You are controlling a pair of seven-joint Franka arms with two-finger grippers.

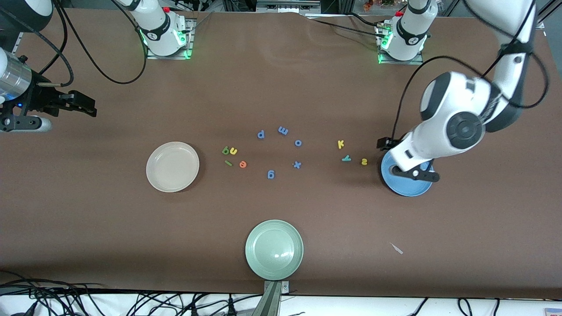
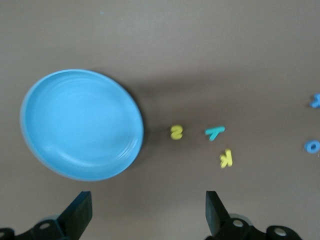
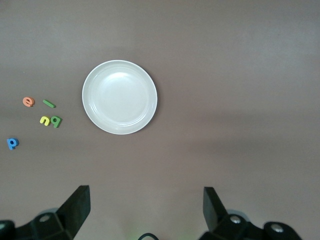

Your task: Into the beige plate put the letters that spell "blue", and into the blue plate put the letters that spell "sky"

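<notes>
Left gripper (image 2: 145,212) hangs over the blue plate (image 1: 406,186), jaws wide and empty; s, k, y (image 1: 346,158) lie beside it. Right gripper (image 3: 145,210) waits at the desk's end, jaws wide; b, l, u, e (image 1: 233,152) lie beside the beige plate (image 1: 172,166).

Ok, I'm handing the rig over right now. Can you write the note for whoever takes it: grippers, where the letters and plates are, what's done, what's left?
Left gripper: open, empty, over the blue plate.
Right gripper: open, empty, waiting up at the right arm's end of the table.
b, u, l, e: on the table beside the beige plate.
s, k, y: on the table beside the blue plate.
Done: nothing; both plates hold no letters.
Left: all seven letters. Leave the blue letters and the green plate alone.
</notes>
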